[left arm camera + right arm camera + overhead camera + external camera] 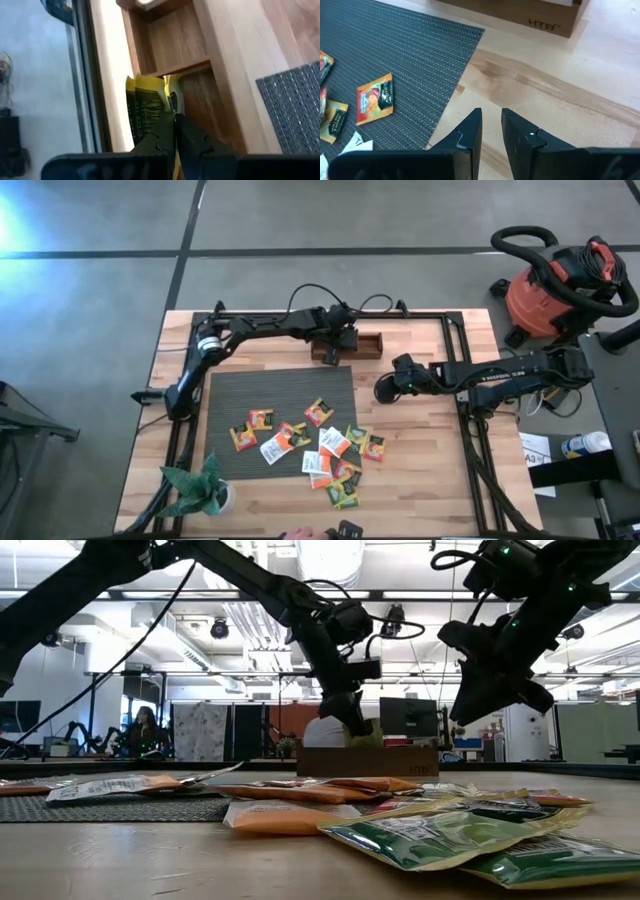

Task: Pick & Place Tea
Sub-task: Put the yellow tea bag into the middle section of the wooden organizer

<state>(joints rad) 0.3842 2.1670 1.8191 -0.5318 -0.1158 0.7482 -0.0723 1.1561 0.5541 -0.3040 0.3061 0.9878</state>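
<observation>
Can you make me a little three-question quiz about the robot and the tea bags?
1. True or false: the left gripper is over the wooden box.
2. What colour is the packet between its fingers? A) yellow B) blue C) pink
3. Where do most tea packets lie, and where is the right gripper?

Key:
1. True.
2. A.
3. They lie on and near the grey mat; the right gripper hangs empty above bare table, beside the mat.
</observation>
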